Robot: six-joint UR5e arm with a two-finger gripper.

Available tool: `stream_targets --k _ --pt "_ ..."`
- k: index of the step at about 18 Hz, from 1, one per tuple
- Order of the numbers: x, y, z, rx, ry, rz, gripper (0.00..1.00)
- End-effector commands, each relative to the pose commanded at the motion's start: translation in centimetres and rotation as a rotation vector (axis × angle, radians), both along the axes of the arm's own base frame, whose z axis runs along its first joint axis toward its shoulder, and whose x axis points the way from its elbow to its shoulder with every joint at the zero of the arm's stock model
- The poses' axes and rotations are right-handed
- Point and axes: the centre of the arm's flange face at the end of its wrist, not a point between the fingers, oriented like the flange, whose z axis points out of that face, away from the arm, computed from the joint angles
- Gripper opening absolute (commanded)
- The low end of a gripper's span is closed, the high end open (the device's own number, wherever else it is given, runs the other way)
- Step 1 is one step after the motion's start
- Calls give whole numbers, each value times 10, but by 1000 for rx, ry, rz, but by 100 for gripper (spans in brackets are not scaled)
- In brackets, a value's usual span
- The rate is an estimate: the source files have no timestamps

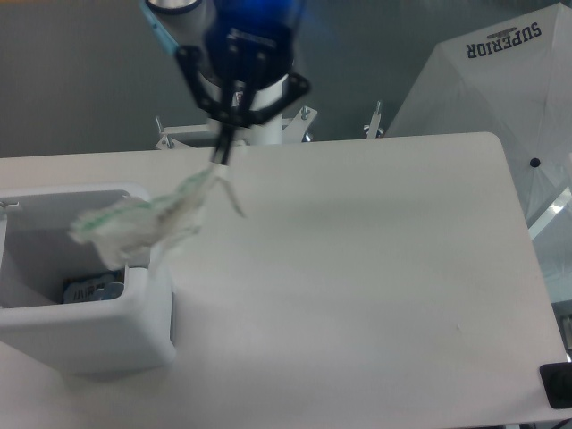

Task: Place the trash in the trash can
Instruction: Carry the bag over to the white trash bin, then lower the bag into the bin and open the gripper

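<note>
Hanging in the upper left of the frame, the gripper (221,154) has its jaws clenched on one end of the wrapper (143,218), which trails down and leftward, blurred, in the air. The wrapper's far end lies over the right rim of the trash can (134,335) at the left edge, where a small printed packet (92,290) sits inside on the bottom.

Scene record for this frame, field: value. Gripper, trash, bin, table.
gripper: shut on the wrapper, raised above the table's back edge
wrapper: airborne, trailing left from the gripper, free end over the bin's right rim; motion-blurred
trash can: front left of table, open
bin contents: bluish-grey packet at the bottom
table: white
release: not yet done
</note>
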Motion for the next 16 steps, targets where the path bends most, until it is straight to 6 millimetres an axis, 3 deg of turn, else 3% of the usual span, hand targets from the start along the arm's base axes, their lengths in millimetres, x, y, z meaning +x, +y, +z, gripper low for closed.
stream_targets --k 1,7,16 --pt "12 7 -8 -10 18 -41 0" --pt "39 31 -53 -64 134 -225 0" --pt "72 71 -86 -104 92 -322 0"
